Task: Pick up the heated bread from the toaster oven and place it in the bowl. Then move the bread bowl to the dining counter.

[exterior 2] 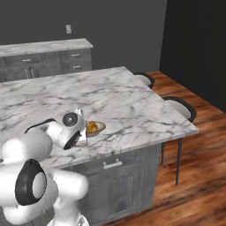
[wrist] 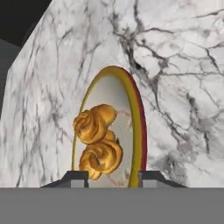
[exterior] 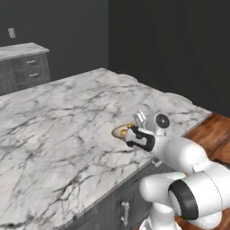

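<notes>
the bowl (wrist: 136, 131) lies right in front of the gripper (wrist: 113, 177), so close that its near edge sits between the two dark fingertips (wrist: 75, 176). in the hand view one tip is by the bowl's left rim and the other by its right rim, so the claw looks open wide at the bowl's near edge and isn't holding it. the bowl's long shape runs straight away from the claw, out over the marble.

in the side views the bowl (exterior 2: 99, 126) sticks out just past the hand, at the dining counter (exterior: 58, 117). it is near the counter's front edge, the side where the robot stands. whether it is touching the top or just above it is hard to tell.

the heated bread (wrist: 97, 141) sits inside the bowl. it is lumpy and golden-orange, like two little swirls, one behind the other. the bowl is flat and tan inside, with a yellow-brown rim that looks reddish on one side.

the job looks almost done. the next move would likely be to back the arm away. if the claw tips the bowl, the bread could roll out.
</notes>
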